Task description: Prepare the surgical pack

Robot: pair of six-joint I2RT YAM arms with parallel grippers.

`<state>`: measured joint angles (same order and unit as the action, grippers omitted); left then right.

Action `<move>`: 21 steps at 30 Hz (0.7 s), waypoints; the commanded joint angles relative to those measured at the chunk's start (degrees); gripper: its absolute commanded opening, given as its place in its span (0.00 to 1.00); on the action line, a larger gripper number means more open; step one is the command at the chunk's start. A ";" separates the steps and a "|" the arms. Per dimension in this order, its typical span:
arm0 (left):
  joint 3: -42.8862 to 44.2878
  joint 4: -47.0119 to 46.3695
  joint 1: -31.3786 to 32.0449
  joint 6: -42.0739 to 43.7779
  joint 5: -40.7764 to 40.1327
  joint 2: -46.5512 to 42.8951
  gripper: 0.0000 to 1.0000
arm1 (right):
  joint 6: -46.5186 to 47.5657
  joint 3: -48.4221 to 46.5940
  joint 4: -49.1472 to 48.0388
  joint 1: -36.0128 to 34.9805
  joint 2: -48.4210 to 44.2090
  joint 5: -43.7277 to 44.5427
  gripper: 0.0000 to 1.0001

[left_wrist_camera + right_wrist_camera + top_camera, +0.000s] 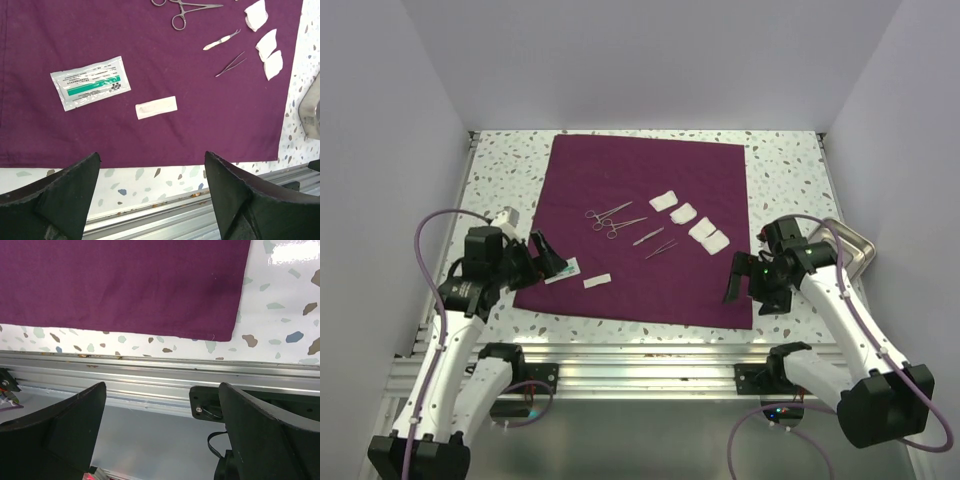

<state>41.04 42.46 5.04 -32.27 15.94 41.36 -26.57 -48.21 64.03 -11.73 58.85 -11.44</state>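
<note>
1. A large dark maroon-purple fabric drape, the surgical pack (620, 175), lies flat in the middle of a white speckled table (505, 165), with a bare strip of tabletop showing along all four of its edges.
2. The far third of the surgical pack is bare cloth; the small items sit on the rest of it.
3. From left to right these are:
   - a green-and-white sealed packet (563, 270) near the left edge
   - a short white strip (597, 281) just beside it
   - two steel ring-handled forceps (608, 215)
   - a slim pale-handled blade (648, 236)
   - thin steel tweezers (660, 249)
   - a diagonal row of four white gauze squares (683, 213)
4. The left gripper (548, 255) hovers over the pack's near left edge, close to the packet. Its black fingers (65, 195) are spread wide and hold nothing.
5. The right gripper (738, 280) hangs by the pack's near right corner. Its fingers (260, 425) are also spread apart and hold nothing.
6. In the right wrist view the corner of the cloth lies flat, with a narrow band of speckled table between it and the aluminium rail (150, 375) at the table's near edge.
7. A shiny rectangular steel tray (855, 245) sits on the table right of the pack, partly hidden behind the right arm.
8. Plain pale walls (390, 150) close in the table on the left, right and far sides.
</note>
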 commanded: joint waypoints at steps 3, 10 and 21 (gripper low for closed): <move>4.48 -1.67 3.82 1.95 -3.63 4.32 0.86 | 4.49 -2.24 -1.01 -0.14 1.27 -5.51 0.99; 6.68 -8.17 19.12 -0.51 -11.28 15.40 0.73 | 5.12 -2.59 -0.75 -0.49 -0.75 -7.81 0.96; 27.15 -11.69 34.77 13.27 -20.25 44.73 0.39 | 5.04 -6.11 -0.75 -0.84 1.00 -10.27 0.89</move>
<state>61.41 34.83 37.32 -26.76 0.05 79.81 -22.52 -51.20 63.40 -12.36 59.24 -19.90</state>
